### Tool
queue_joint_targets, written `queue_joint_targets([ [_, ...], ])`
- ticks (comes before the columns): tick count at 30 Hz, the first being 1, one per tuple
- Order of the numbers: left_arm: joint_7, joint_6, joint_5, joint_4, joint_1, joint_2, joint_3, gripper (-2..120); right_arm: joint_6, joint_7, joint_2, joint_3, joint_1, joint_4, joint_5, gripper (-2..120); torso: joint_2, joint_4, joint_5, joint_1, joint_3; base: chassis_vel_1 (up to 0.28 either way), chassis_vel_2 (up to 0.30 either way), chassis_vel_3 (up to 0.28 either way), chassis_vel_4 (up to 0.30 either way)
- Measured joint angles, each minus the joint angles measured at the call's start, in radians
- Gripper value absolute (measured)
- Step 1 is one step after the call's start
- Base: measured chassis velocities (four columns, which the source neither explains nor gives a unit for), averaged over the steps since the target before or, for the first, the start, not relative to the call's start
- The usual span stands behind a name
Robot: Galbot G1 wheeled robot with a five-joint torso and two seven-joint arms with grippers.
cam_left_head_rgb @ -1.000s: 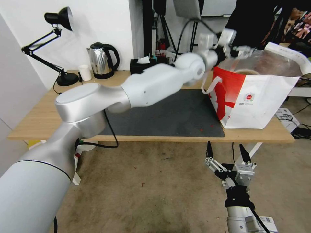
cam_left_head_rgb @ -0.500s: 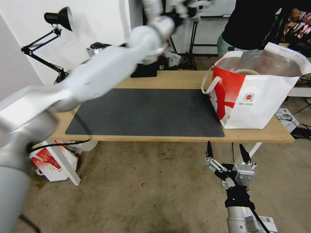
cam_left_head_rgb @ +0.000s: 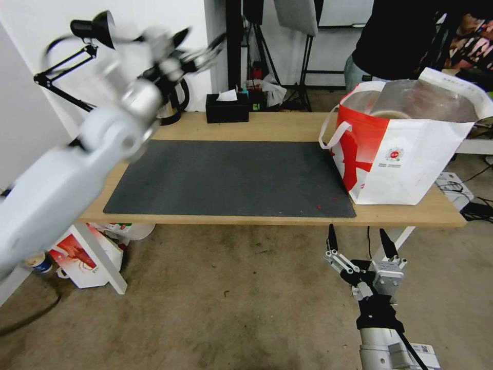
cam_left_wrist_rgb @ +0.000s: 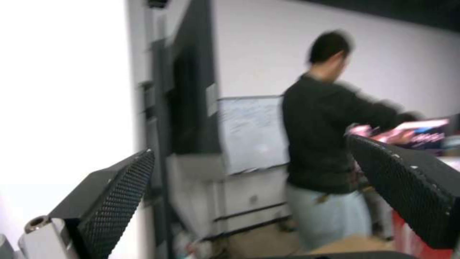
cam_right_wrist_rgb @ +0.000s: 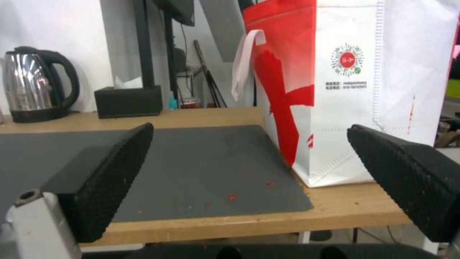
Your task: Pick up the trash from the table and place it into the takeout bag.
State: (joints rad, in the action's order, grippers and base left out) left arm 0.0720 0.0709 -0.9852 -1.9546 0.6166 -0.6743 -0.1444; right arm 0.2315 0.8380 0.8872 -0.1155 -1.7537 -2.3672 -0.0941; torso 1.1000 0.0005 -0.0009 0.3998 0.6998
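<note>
The left gripper (cam_left_head_rgb: 197,46) hangs high above the far left end of the table (cam_left_head_rgb: 257,126), blurred in the head view, its two black fingers (cam_left_wrist_rgb: 120,187) spread wide with nothing between them; the wrist view looks out between them into the room rather than down at the desk. The right gripper (cam_left_head_rgb: 359,241) sits low, below and in front of the table's near edge, its pincer equally open and empty, with the takeout bag (cam_left_head_rgb: 405,154) just beyond and slightly to its right. That bag stands upright at the right end of the table, touching the edge of the dark mat (cam_left_head_rgb: 231,177), its mouth open and foil lining showing; a tan rim that may be the paper bowl (cam_left_head_rgb: 391,113) sits inside it. No bowl or cup lies on the mat, just a few red crumbs (cam_right_wrist_rgb: 249,190), so I judge the collecting step finished or nearly so, with the left arm in open air away from the bag. Any further move would call only for settling that arm without clipping what stands near it: the desk lamp (cam_left_head_rgb: 92,31), the kettle and the black tissue box (cam_left_head_rgb: 227,107) crowd the back edge below and beside the left pincer. The middle of the mat offers wide free room, as does the floor around the right pincer.
</note>
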Motion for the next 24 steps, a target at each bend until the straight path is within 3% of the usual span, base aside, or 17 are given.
queue_joint_targets([
  [3,0.047,-0.012,0.092,-0.126,0.329,-0.045,-0.236,100,0.000,0.000,0.000,0.000,0.000,0.000,0.000,100,0.000,-0.0003,0.0011,0.000,0.000,0.000,0.000,0.000,0.000],
  [7,0.069,-0.004,0.175,-0.173,0.462,-0.093,-0.322,100,0.000,0.000,0.000,0.000,0.000,0.000,0.000,100,0.000,-0.0006,0.0009,0.000,0.000,0.000,0.000,0.000,0.000],
  [10,0.087,0.006,0.266,-0.266,0.666,-0.211,-0.439,100,0.000,0.000,0.000,0.000,0.000,0.000,0.000,100,0.000,-0.0002,0.0013,0.000,0.000,0.000,0.000,0.000,0.000],
  [14,0.097,0.008,0.315,-0.303,0.745,-0.283,-0.463,100,0.000,0.000,0.000,0.000,0.000,0.000,0.000,100,0.000,-0.0005,0.0011,0.000,0.000,0.000,0.000,0.000,0.000],
  [17,0.130,0.003,0.414,-0.350,0.837,-0.386,-0.453,100,0.000,0.000,0.000,0.000,0.000,0.000,0.000,100,0.000,-0.0007,0.0012,0.000,0.000,0.000,0.000,0.000,0.000],
  [24,0.115,-0.012,0.506,-0.395,0.935,-0.482,-0.416,100,0.000,0.000,0.000,0.000,0.000,0.000,0.000,100,0.000,-0.0005,0.0011,0.000,0.000,0.000,0.000,0.000,0.000],
])
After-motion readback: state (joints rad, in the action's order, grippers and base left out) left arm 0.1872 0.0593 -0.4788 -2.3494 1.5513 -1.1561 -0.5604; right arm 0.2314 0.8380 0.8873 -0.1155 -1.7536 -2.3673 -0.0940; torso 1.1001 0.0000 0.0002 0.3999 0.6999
